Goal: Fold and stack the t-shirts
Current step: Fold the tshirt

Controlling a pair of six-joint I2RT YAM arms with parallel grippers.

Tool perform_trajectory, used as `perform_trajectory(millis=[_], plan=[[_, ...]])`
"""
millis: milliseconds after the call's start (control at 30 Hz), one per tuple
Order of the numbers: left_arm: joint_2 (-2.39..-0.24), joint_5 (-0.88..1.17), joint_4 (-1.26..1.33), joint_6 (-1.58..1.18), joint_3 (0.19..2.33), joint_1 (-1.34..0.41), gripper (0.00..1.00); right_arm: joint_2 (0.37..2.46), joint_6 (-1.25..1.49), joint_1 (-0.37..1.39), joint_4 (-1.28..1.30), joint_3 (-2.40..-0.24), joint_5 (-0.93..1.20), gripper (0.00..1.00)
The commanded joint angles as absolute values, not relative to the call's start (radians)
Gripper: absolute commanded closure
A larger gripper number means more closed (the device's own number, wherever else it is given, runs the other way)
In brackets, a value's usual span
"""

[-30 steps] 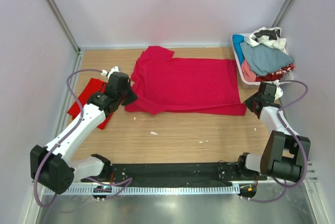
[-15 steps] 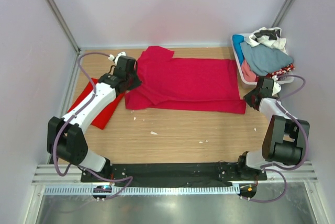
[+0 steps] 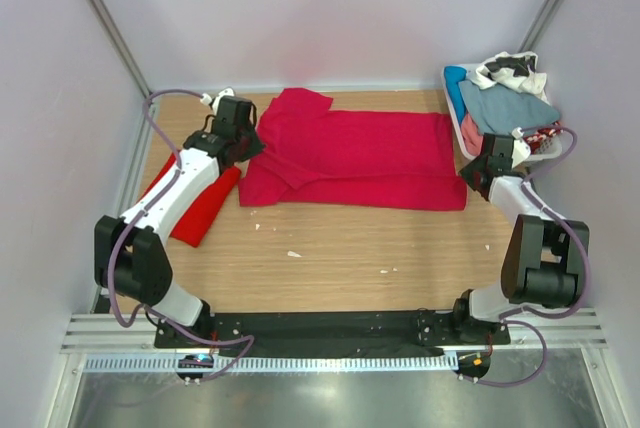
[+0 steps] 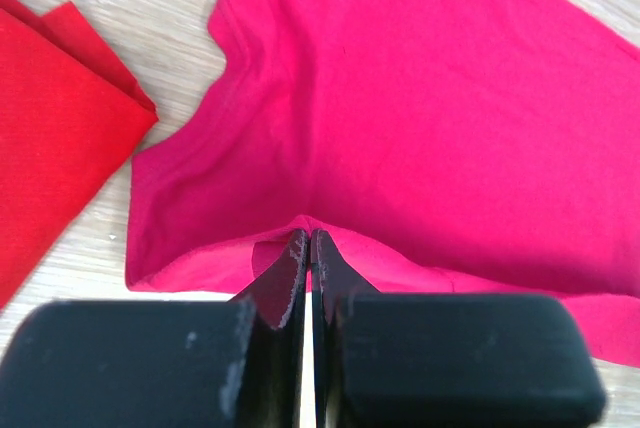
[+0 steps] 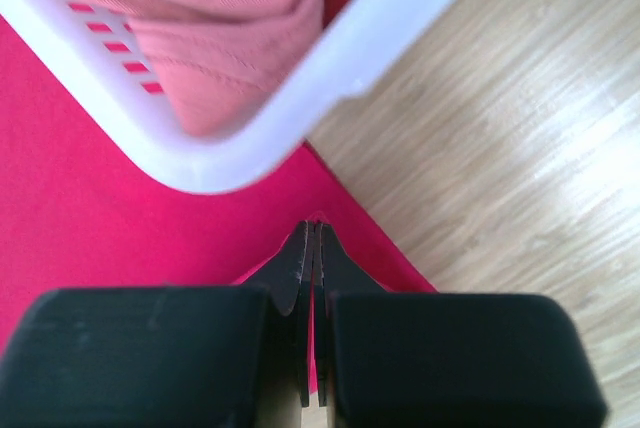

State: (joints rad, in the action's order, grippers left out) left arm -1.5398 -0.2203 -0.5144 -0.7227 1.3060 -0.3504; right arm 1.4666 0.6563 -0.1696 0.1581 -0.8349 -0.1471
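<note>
The crimson t-shirt (image 3: 360, 158) lies flat across the back of the table, folded lengthwise, with one sleeve up at the back left. At its left end my left gripper (image 3: 252, 148) is shut on a pinch of its cloth; the left wrist view shows the crimson t-shirt (image 4: 420, 118) tented at the closed left gripper (image 4: 308, 240). My right gripper (image 3: 469, 175) is shut on the shirt's right corner, and the right wrist view shows the right gripper (image 5: 315, 230) pinching that crimson t-shirt (image 5: 90, 198). The scarlet t-shirt (image 3: 197, 210) lies folded at the left, under my left arm.
A white basket (image 3: 462, 138) heaped with grey, blue, pink and white clothes stands at the back right, its rim (image 5: 330, 68) right beside my right gripper. Side walls close in the table. Small white specks (image 3: 293, 253) dot the wood near the middle.
Both grippers have moved toward the back wall with the crimson shirt's near edge pinched in them, so the shirt now lies narrower front to back. The left arm has stretched out.
</note>
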Motion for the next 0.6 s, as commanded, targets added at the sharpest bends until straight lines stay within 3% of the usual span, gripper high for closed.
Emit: perform_trajectory(millis=[0, 567], plan=[[-1.535, -0.249, -0.491, -0.698, 1.359, -0.333, 1.0, 1.492, 0.655, -0.161, 0.144, -0.897, -0.198, 0.99], [-1.658, -0.255, -0.499, -0.667, 1.451, -0.324, 1.0, 1.581, 0.66, -0.112, 0.127, -0.957, -0.233, 0.99]])
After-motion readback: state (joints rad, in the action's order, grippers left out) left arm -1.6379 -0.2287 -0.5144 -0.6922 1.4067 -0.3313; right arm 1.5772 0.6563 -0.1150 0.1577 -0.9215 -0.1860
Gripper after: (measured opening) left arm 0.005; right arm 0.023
